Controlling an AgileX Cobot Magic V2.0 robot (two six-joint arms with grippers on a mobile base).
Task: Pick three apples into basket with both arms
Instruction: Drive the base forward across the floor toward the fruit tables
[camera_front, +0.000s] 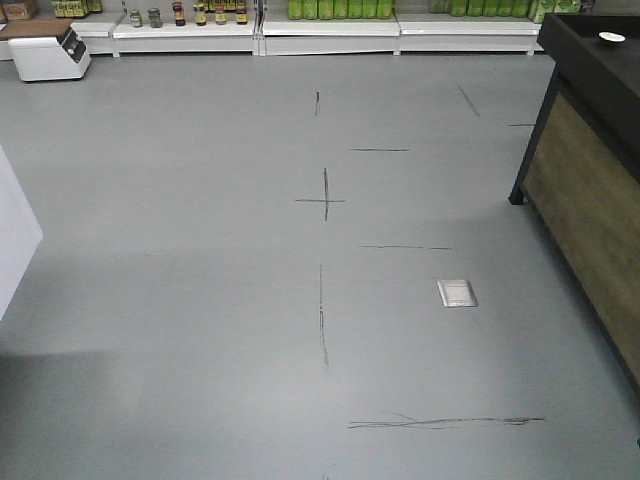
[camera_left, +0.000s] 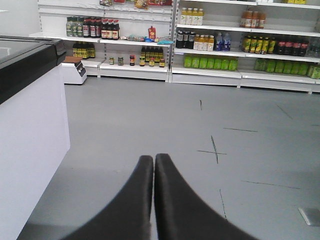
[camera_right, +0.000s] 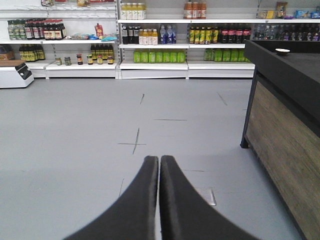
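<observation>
Approach stage, with no task item in sight: neither the three apples nor the basket is shown in any of the three views, so their position cannot be given. The grey floor (camera_front: 200, 300) is seen ahead, marked by a drawn cross mark (camera_front: 325, 201) and interrupted by a metal floor plate (camera_front: 457, 292). It is bounded on the right by a dark-topped surface (camera_front: 590, 75) with a wood-panelled front, on the left by a white cabinet (camera_left: 30, 150), and at the far end by stocked shelves (camera_left: 210, 70). The left tool (camera_left: 154, 161) is held closed and empty, its two fingers pressed together. The right tool (camera_right: 159, 162) is likewise closed on nothing. Since the fruit must first be found, the main hazard is judged to lie in travel. If the base is steered too far right, the corner or leg of the surface could be struck. If it is steered too far left, the cabinet could be clipped by an arm. A second hazard is judged to lie in the shut fingers: if an apple is reached before they are parted, it could be pushed and set rolling rather than gripped. With both arms in use, a clash between them over the basket is also thought possible if their approaches are not staggered.
</observation>
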